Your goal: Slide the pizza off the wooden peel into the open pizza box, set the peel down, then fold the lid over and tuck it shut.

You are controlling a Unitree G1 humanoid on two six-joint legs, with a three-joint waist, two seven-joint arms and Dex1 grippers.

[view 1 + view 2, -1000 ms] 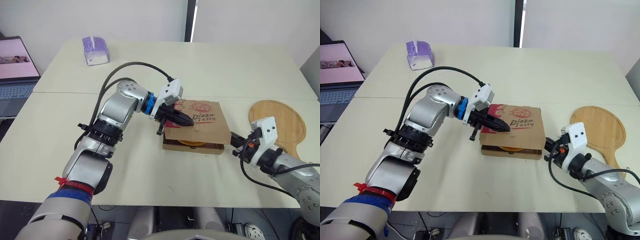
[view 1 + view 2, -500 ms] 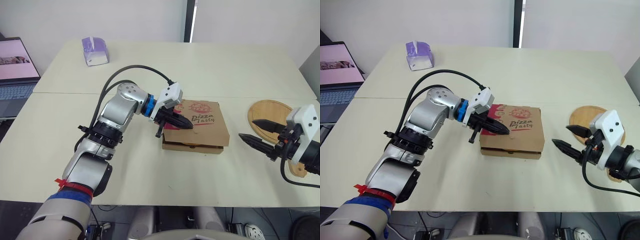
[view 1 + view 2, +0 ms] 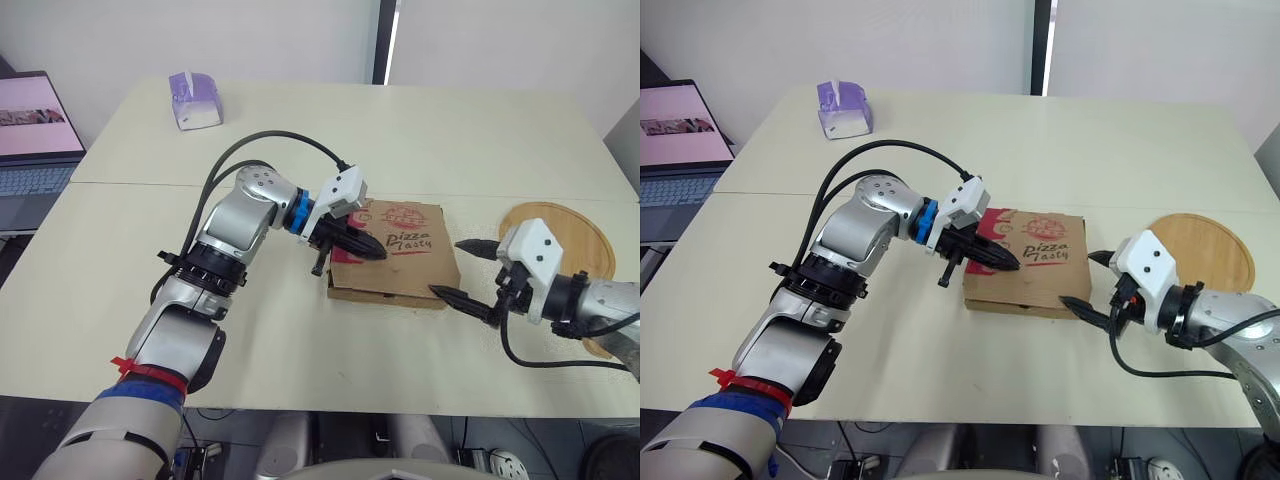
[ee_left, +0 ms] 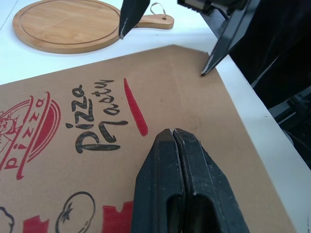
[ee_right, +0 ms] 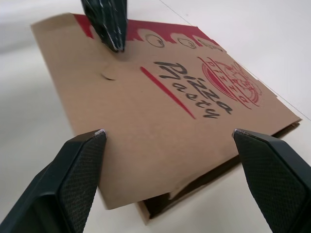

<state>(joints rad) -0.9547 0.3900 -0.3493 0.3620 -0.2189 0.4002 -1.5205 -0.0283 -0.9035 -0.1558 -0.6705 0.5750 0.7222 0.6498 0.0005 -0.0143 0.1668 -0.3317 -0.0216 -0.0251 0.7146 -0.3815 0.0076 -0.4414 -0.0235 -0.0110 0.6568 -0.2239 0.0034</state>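
Note:
The brown pizza box point(image 3: 400, 255) lies mid-table with its printed lid point(image 5: 160, 116) folded down; a narrow gap shows under the lid's near corner, and the pizza is hidden inside. My left gripper point(image 3: 368, 248) is shut, its tip resting on top of the lid point(image 4: 97, 126) near the box's left side. My right gripper point(image 3: 447, 268) stands open at the box's right edge, one finger on each side of that edge, holding nothing. The round wooden peel point(image 3: 572, 232) lies flat on the table to the right of the box, behind my right arm.
A purple tissue box point(image 3: 192, 98) stands at the far left of the table. A laptop point(image 3: 35, 130) with a lit screen sits beyond the table's left edge. A seam runs across the tabletop behind the box.
My right gripper opened, drew back to the right, then returned to the box's right edge with fingers spread. The lid settled lower over the box. My left gripper stayed on the lid.

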